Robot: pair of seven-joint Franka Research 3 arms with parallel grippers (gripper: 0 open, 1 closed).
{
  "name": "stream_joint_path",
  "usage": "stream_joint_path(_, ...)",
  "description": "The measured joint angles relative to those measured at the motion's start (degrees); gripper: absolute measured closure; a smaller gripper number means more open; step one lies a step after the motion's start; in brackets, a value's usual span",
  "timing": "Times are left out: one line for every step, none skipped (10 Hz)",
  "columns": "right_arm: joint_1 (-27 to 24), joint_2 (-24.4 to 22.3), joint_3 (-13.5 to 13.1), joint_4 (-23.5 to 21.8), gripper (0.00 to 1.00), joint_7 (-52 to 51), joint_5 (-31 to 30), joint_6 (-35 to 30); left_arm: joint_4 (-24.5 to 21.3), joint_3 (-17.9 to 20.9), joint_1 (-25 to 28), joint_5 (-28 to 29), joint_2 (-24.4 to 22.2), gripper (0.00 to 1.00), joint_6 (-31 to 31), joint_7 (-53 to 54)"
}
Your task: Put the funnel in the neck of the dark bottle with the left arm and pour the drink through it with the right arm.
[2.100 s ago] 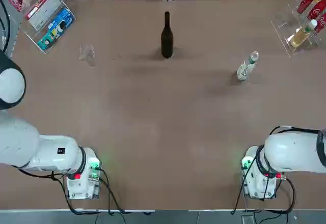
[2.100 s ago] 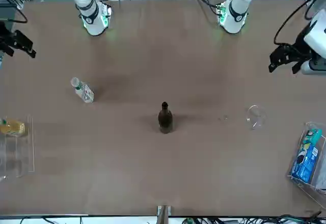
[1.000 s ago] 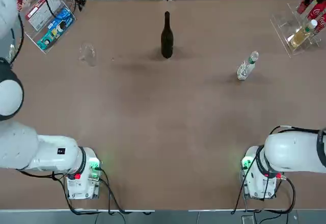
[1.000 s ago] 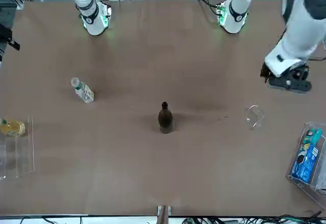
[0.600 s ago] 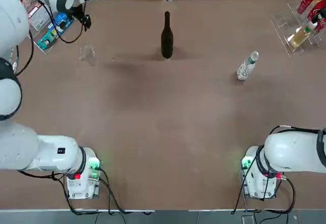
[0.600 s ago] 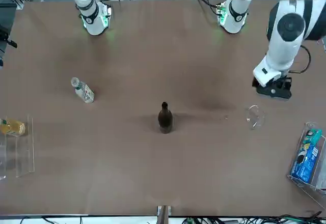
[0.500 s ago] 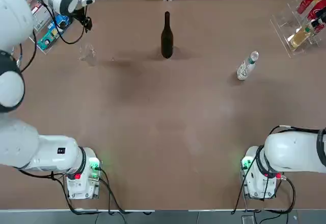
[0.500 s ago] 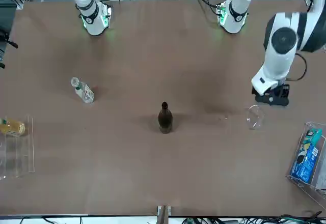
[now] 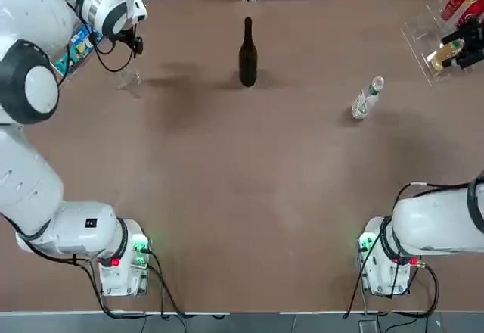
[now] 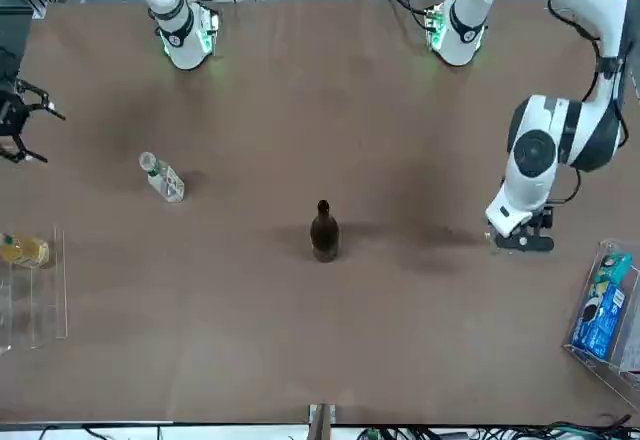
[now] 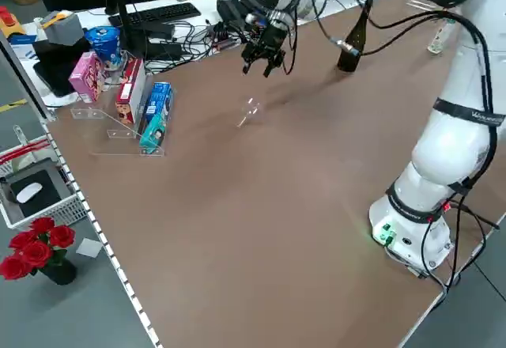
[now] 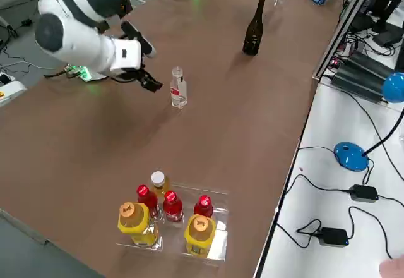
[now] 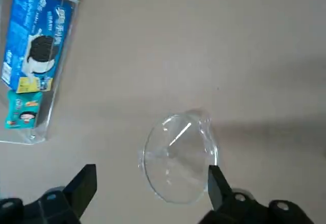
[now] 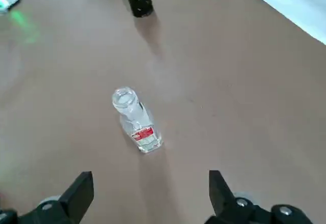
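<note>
Left wrist view: left gripper (image 13: 147, 183), fingers spread, hovers over the small clear glassy funnel (image 13: 178, 165) lying on the brown table (image 13: 153, 40); right wrist view: right gripper (image 14: 147, 193) (fingers likewise spread) hangs near the upright small clear plastic bottle (image 14: 136, 119); tall dark glass bottle (image 9: 247, 53) stands mid-table, well apart.

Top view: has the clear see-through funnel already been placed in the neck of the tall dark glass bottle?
No: the clear see-through funnel lies on the table, well apart from the tall dark glass bottle, whose neck is bare.
</note>
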Motion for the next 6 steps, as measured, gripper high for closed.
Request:
stream_joint_path(-0.2,3.8,-0.2,0.0,0.0,-4.4,3.4,-1.0,0.0,1.1,0.2,0.0,1.4,0.04,1.0,0.0)
stream_joint_path(-0.6,7.4,-0.3,-0.1,0.0,-8.6,6.6,-2.1,0.0,1.7,0.4,0.0,2.7,0.04,1.3,-0.1)
stream_joint_path(-0.8,10.9,-0.4,-0.1,0.0,-12.7,9.6,-3.4,0.0,2.0,0.7,0.4,3.8,0.05,1.3,-0.3)
stream_joint_path(-1.0,14.2,-0.4,-0.1,0.0,-16.2,12.0,-4.6,0.0,2.1,1.1,1.1,4.6,0.07,1.4,-0.5)
stream_joint_path(-1.0,16.9,-0.4,0.0,0.0,-19.7,14.1,-5.4,-0.1,2.1,1.3,1.5,5.0,0.11,1.4,-1.0)
stream_joint_path(-1.0,19.7,-0.3,0.0,0.0,-23.9,16.6,-6.9,-0.2,2.1,1.3,1.6,5.2,0.15,1.4,-1.7)
